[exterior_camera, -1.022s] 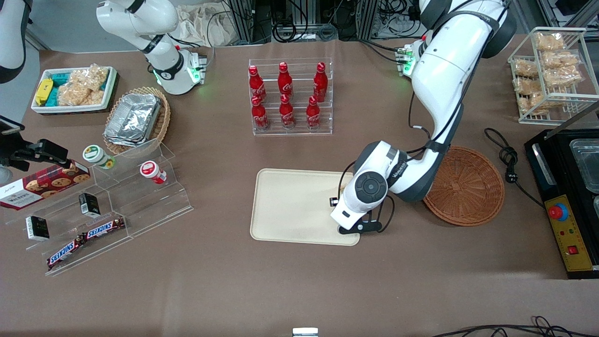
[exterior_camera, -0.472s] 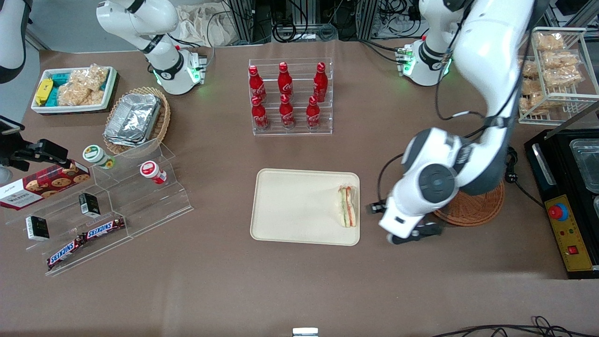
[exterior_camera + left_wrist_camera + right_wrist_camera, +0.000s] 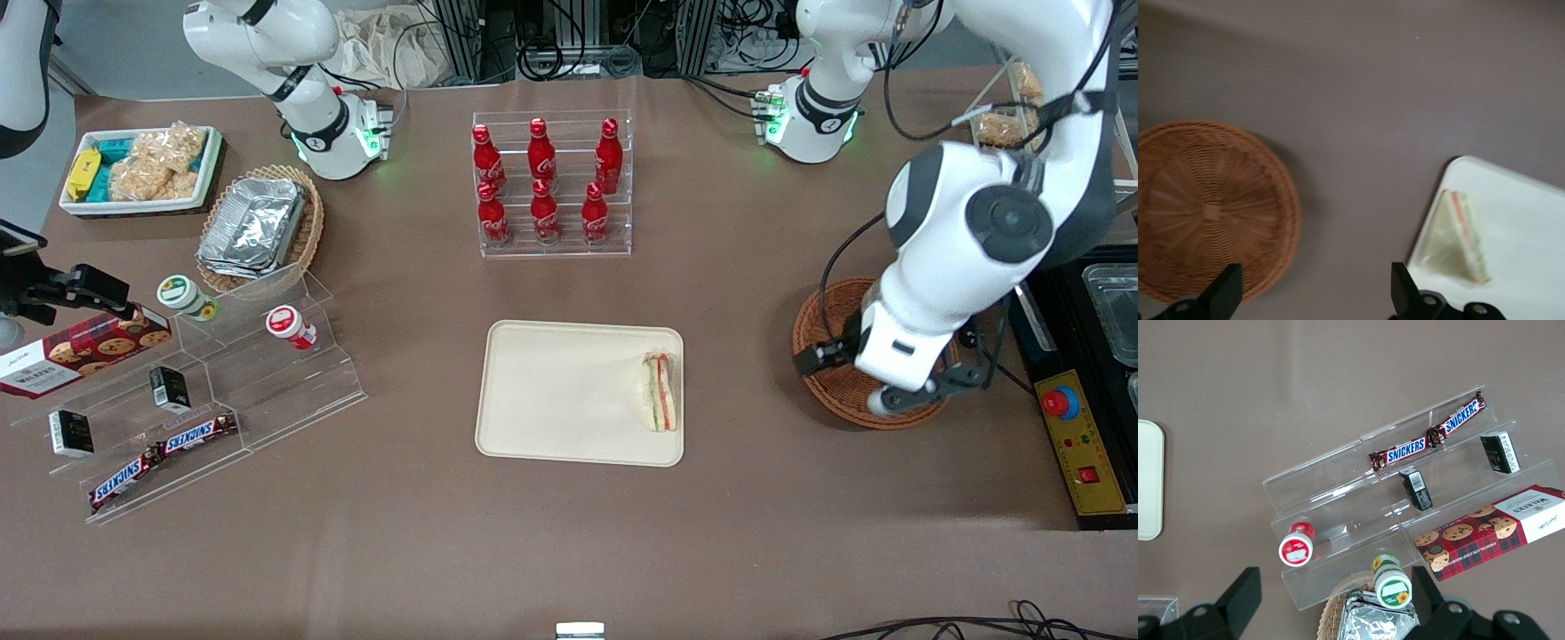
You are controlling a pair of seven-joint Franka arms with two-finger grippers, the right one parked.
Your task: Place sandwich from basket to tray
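Claw [image 3: 1313,293] released, empty, raised above the basket [image 3: 822,391]. Sandwich [image 3: 660,391] lies on the tray [image 3: 551,391] at the edge nearest the claw, well apart from it. Placement looks complete; retreat upward, clear of the basket rim.

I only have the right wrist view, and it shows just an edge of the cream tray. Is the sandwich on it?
Observer: Yes. The clear-wrapped triangular sandwich lies on the cream-beige rectangular tray, at the edge toward the working arm's end.
Operator: Where is the end effector?
Observer: The end effector hangs over the round reddish-brown wicker basket, open and holding nothing.
Operator: Anything left in that basket?
Observer: The left wrist view shows nothing in it.
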